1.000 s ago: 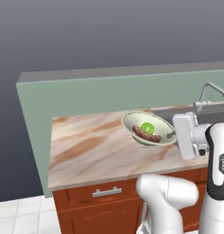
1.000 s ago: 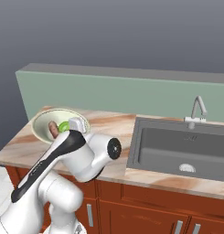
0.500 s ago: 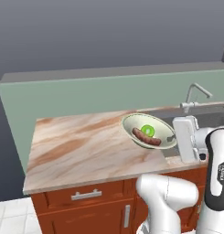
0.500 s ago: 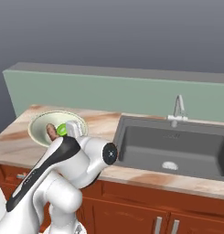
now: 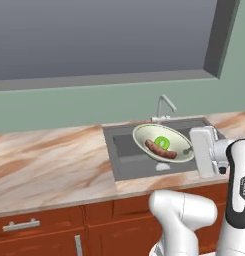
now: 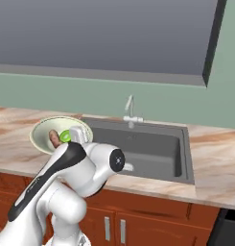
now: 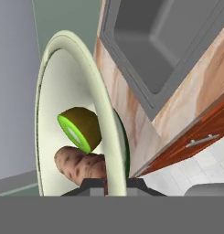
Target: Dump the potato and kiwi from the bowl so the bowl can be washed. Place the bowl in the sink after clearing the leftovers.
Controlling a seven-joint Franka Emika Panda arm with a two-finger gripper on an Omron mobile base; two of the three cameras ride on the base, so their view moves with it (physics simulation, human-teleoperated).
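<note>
Bowl [image 7: 72, 68] rim pinched by tool [image 7: 114, 183], visible from hand view.

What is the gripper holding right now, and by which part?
The gripper is shut on the bowl, pinching its rim at the near edge. The bowl is held tilted, with the potato and kiwi inside it.

Bowl [image 5: 163, 143], cream, tilted, above sink [image 5: 125, 150]; holds potato [image 5: 160, 149] and kiwi [image 5: 162, 142]. Chrome faucet [image 5: 165, 105] behind. Marble counter [image 5: 49, 159], wooden cabinets [image 5: 39, 231].
</note>
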